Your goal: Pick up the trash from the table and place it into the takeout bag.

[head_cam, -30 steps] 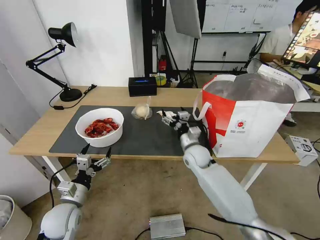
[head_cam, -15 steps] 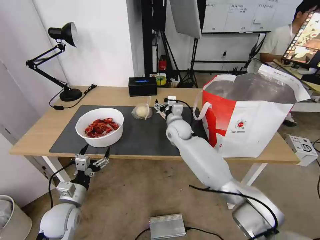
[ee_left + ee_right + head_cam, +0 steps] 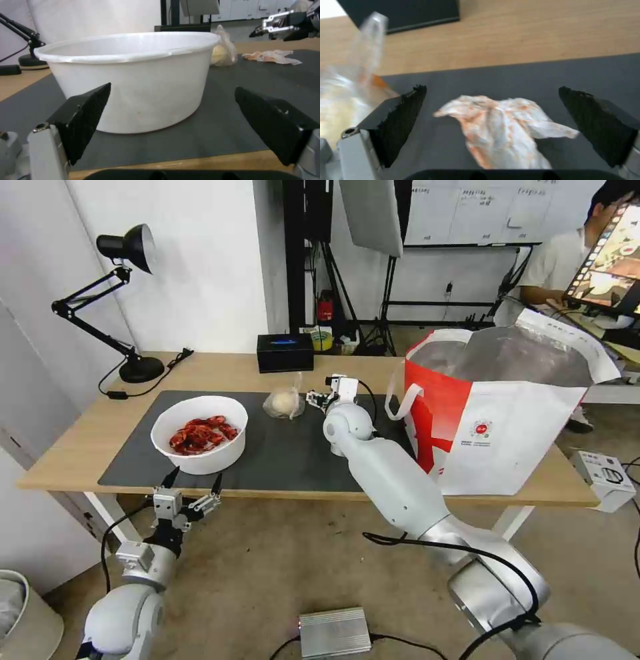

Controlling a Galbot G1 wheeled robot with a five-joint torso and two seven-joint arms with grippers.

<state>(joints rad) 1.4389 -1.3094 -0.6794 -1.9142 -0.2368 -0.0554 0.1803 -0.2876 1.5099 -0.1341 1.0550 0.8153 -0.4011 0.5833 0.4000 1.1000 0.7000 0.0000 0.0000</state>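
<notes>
Right gripper above the crumpled tissue; left gripper parked at the table's near edge.

From largest to smallest: the table carries a dark mat, with the takeout bag upright at its right end, its far side cut off from you. In the head view your right arm hides the crumpled tissue; the wrist view shows it between the wide-spread fingers of the right gripper, contact unclear. The blurred small clear bag lies just beside. The left gripper, fingers wide, faces the white bowl.
</notes>
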